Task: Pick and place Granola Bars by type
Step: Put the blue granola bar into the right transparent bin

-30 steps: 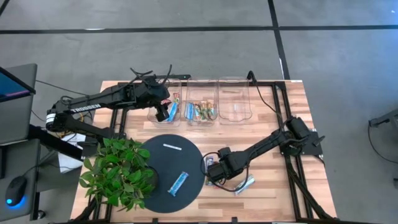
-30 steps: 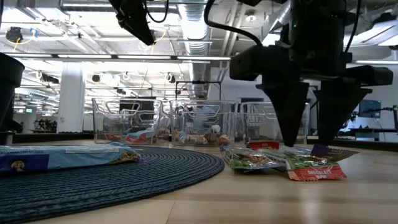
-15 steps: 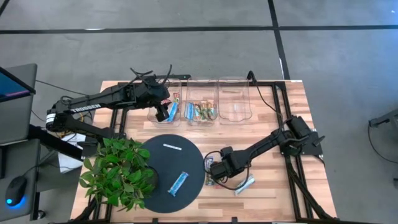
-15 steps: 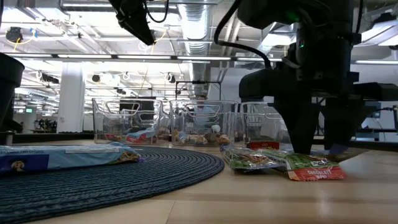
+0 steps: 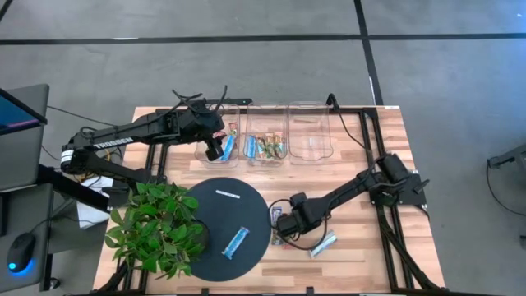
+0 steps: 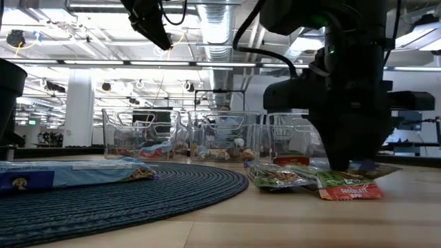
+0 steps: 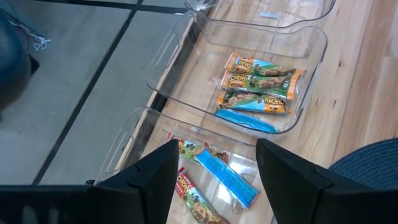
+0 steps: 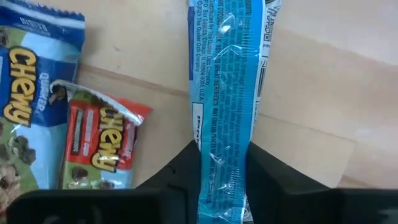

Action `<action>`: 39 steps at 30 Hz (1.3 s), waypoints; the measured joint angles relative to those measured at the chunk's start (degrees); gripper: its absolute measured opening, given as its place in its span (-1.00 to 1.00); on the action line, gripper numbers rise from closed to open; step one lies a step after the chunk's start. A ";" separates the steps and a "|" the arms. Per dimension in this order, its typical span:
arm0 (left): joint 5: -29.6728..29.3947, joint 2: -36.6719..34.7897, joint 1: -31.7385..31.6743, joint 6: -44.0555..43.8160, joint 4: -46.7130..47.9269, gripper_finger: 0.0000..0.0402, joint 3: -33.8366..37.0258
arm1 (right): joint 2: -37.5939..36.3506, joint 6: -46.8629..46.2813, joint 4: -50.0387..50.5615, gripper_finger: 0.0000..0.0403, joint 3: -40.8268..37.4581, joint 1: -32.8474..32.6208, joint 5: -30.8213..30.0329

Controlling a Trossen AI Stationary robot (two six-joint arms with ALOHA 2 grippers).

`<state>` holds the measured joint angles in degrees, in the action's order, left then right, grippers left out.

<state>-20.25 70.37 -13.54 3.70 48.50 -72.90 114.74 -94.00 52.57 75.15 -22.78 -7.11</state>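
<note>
My right gripper [image 8: 224, 182] points down at the wooden table's near middle, right of the round dark mat [image 5: 205, 247]. It is shut on a blue granola bar [image 8: 225, 81] that lies flat on the table. Two more bars lie beside it, a blue-and-green one [image 8: 25, 106] and a red one [image 8: 99, 146]. Another blue bar [image 5: 237, 241] rests on the mat. My left gripper [image 7: 217, 186] hangs open above the left clear bin [image 5: 223, 125], which holds a blue bar [image 7: 227, 180] and red ones. My right gripper pinches the blue bar's two long edges [image 8: 208, 155] between its two fingers. The fingers come from above, pointing down, one on each side of the bar's width. The bar lies flat on the wood, its printed back up.
The middle bin [image 5: 267, 125] holds orange-green bars and a blue one. The right bin [image 5: 311, 156] stands beside it at the table's far edge. A potted plant [image 5: 156, 226] fills the near left corner. A thin white strip [image 5: 227, 194] lies on the mat.
My right gripper has sunk a little onto the bars beside the mat. Its fingers have closed from wide apart onto the blue bar. The bars have stayed in place.
</note>
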 joint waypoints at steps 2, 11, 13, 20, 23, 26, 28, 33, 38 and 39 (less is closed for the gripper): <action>-0.33 0.00 0.00 0.12 0.01 0.05 0.00 | 0.17 0.03 1.30 -0.57 0.83 -0.32 -1.56; -1.31 0.00 -0.02 0.24 -0.27 0.05 0.00 | -7.01 -0.44 3.69 -0.62 1.66 -0.84 -7.29; -1.30 0.01 -0.07 0.28 -0.55 0.05 0.00 | -9.79 -0.33 4.13 -0.63 1.75 -0.84 -10.25; -1.44 0.00 -0.07 0.37 -2.22 0.05 0.00 | -20.43 2.40 4.71 -0.63 1.82 0.58 -22.39; -1.44 0.00 -0.07 0.41 -2.62 0.05 0.00 | -24.74 5.91 4.84 -0.63 1.82 2.57 -25.66; -1.44 0.00 -0.07 0.39 -2.77 0.05 0.00 | -28.51 10.13 4.59 -0.63 1.82 4.85 -26.47; -1.44 0.01 -0.07 0.39 -2.77 0.05 0.00 | -30.14 12.46 4.04 -0.63 1.82 5.91 -26.09; -1.42 0.00 -0.07 -0.14 -2.79 0.05 0.00 | -30.92 13.47 3.82 -0.63 1.82 5.48 -21.54; -1.44 0.00 -0.07 -0.98 -2.79 0.05 0.00 | -27.21 11.62 3.02 -0.63 1.82 2.86 -15.79; -1.44 0.00 -0.07 -1.03 -2.79 0.05 0.00 | -26.04 10.70 3.05 -0.63 1.82 2.26 -15.10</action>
<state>-21.69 70.37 -13.61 2.68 45.71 -72.90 88.70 -83.30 55.62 76.97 -20.52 -22.22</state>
